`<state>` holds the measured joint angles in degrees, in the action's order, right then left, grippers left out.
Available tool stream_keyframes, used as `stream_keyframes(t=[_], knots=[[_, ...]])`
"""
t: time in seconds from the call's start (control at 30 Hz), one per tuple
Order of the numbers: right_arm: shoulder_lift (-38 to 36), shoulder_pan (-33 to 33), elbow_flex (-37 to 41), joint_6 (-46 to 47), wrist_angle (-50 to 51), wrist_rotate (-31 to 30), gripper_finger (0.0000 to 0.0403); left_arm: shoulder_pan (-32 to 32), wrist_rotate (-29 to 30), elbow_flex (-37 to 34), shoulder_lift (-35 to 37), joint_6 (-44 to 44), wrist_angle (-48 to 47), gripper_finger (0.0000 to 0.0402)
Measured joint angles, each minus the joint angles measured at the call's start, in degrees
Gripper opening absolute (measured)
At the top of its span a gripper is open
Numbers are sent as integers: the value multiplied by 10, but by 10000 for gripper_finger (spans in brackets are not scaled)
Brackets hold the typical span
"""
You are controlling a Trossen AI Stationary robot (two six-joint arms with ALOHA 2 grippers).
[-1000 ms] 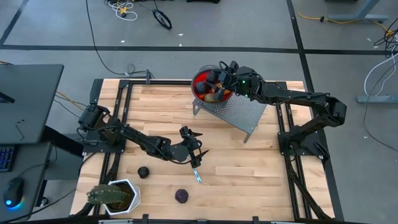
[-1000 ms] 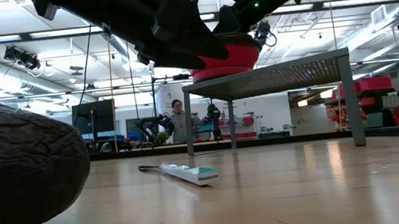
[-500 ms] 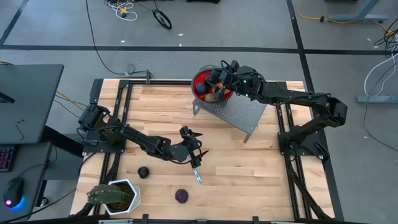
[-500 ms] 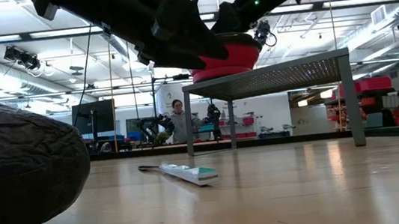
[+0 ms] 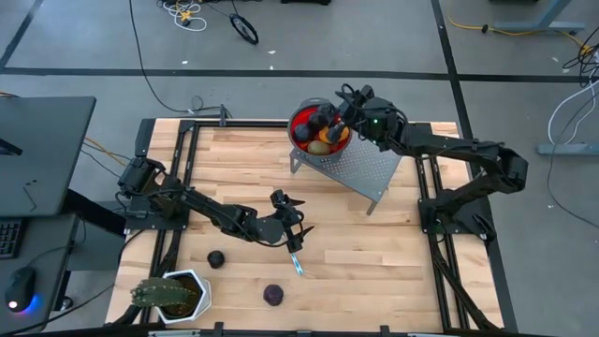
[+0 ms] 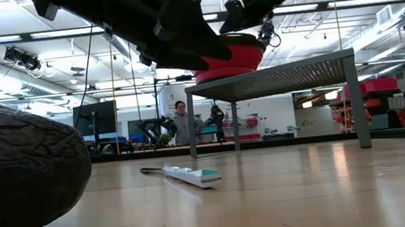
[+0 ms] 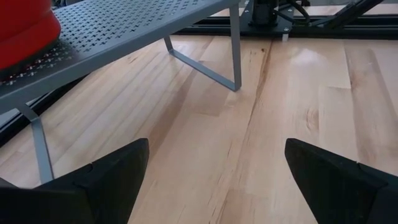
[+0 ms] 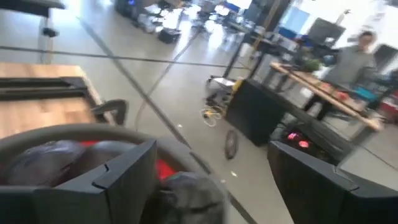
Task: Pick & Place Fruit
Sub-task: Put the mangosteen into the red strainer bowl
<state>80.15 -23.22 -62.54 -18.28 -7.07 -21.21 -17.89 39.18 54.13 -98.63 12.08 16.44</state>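
Red bowl (image 5: 318, 130), right gripper (image 5: 344, 111) risen, open

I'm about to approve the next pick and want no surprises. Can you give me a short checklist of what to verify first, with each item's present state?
1. Right gripper empty and open above the red bowl: ok, nothing sits between its fingers.
2. Left gripper open and empty over the table: ok.
3. Fruit left to pick: ok, two dark fruits lie on the table, one near the potted plant, one by the front edge.
4. Knife clear of the left gripper's path: not ok, it lies just in front of it.
5. Bowl seated on the metal stand: ok.
6. Room left in the bowl: cannot tell.
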Motion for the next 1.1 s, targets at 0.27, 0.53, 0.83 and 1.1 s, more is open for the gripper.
stream_keyframes(t=[0.27, 0.53, 0.83, 1.1], knots=[[19, 0, 0, -2, -33, 2, 318, 0, 2, 0, 0, 1, 1, 387], [28, 0, 0, -6, -19, 8, 318, 0, 2, 0, 0, -3, 1, 387], [41, -1, -2, -4, -7, 6, 318, 0, 2, 0, 0, -1, 1, 387], [36, 4, 0, -7, -29, 0, 318, 0, 2, 0, 0, -3, 0, 387]])
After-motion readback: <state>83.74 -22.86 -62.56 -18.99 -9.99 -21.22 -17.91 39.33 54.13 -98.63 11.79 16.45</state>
